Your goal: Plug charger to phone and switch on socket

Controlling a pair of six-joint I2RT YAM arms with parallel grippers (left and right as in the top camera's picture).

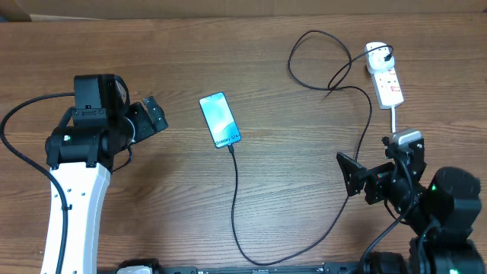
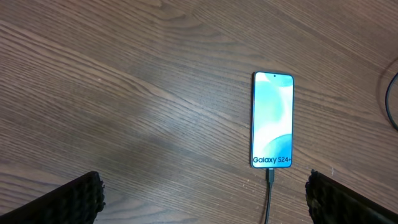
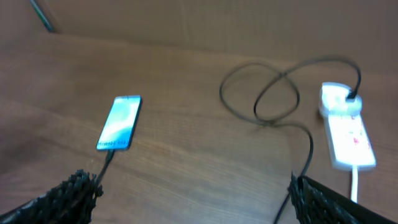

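My left gripper (image 1: 156, 116) is spread wide, holding nothing, parked well left of the phone (image 1: 220, 119). Phone lies flat mid-bench (image 1: 289, 183), screen lit. Charger (image 1: 237, 199) tip looks seated in the phone's bottom edge in the left wrist view, though I can't confirm it's fully home. Cable loops toward the near edge, then up right to its plug in the far end of the socket (image 1: 385, 77). My right gripper (image 1: 352, 174) is also wide open and empty, near the socket's white cord (image 1: 394, 119), short of the strip.

So I judge the switch is what's left. Plan: right arm goes, fingers brought together to make one firm tip, come down straight on the red switch beside the plug, press square so the light strip doesn't skid. Stay clear of the cable loop.
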